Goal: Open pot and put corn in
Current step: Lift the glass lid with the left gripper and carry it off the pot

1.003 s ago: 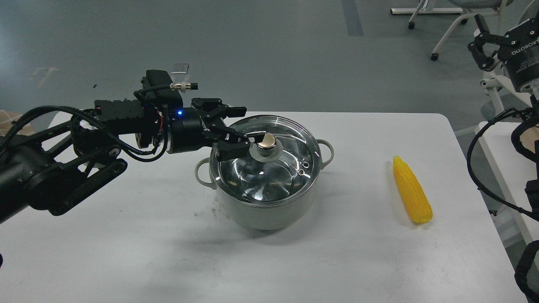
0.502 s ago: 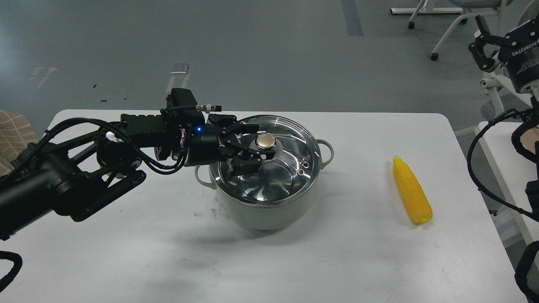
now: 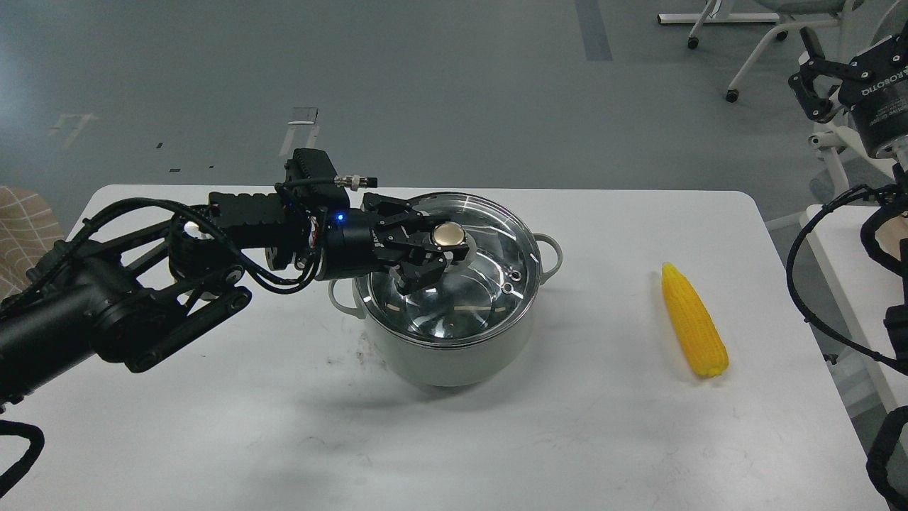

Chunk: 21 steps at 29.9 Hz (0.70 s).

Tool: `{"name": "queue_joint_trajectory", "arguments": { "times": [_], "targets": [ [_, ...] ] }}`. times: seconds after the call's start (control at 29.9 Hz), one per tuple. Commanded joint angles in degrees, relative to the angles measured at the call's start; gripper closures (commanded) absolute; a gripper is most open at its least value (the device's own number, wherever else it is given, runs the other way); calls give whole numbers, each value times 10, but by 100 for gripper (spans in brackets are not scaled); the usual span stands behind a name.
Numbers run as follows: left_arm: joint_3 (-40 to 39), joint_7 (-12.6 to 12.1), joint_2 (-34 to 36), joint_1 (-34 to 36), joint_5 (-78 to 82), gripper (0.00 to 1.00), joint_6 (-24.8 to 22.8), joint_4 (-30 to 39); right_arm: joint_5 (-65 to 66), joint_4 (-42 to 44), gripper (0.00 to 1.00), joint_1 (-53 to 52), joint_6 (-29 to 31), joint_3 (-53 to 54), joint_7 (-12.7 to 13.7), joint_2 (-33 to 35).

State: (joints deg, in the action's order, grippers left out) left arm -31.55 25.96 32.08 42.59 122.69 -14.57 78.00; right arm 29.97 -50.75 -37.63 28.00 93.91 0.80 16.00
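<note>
The pale grey-green pot (image 3: 454, 358) stands mid-table with its glass lid (image 3: 475, 298) on it. My left gripper (image 3: 440, 248) reaches in from the left over the lid, and its fingers are closed around the base of the lid's gold knob (image 3: 450, 233). The lid sits flat on the rim. The yellow corn (image 3: 694, 323) lies on the table to the right of the pot, tip pointing away. My right gripper (image 3: 809, 74) hangs high at the far right, off the table, open and empty.
The white table (image 3: 213, 397) ends just right of the corn. A second white surface (image 3: 851, 270) and my right arm's cables sit beyond that edge. Chair legs (image 3: 752, 50) stand on the floor behind.
My left gripper moved right and down onto the lid. Its fingers, open beside the knob a second ago, have closed in around the knob. The corn and right arm have not moved.
</note>
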Motion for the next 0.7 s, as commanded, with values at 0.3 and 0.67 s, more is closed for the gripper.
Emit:
{"name": "queue_joint_trajectory", "arguments": {
  "times": [0.3,0.67],
  "targets": [
    [-31,-1,51,33,-50,65,-7,43,0,1,0,3,0,0,0,0],
    [-36,13,312,30,-193,65,31,71,0,1,0,8,0,0,0,1]
  ]
}}
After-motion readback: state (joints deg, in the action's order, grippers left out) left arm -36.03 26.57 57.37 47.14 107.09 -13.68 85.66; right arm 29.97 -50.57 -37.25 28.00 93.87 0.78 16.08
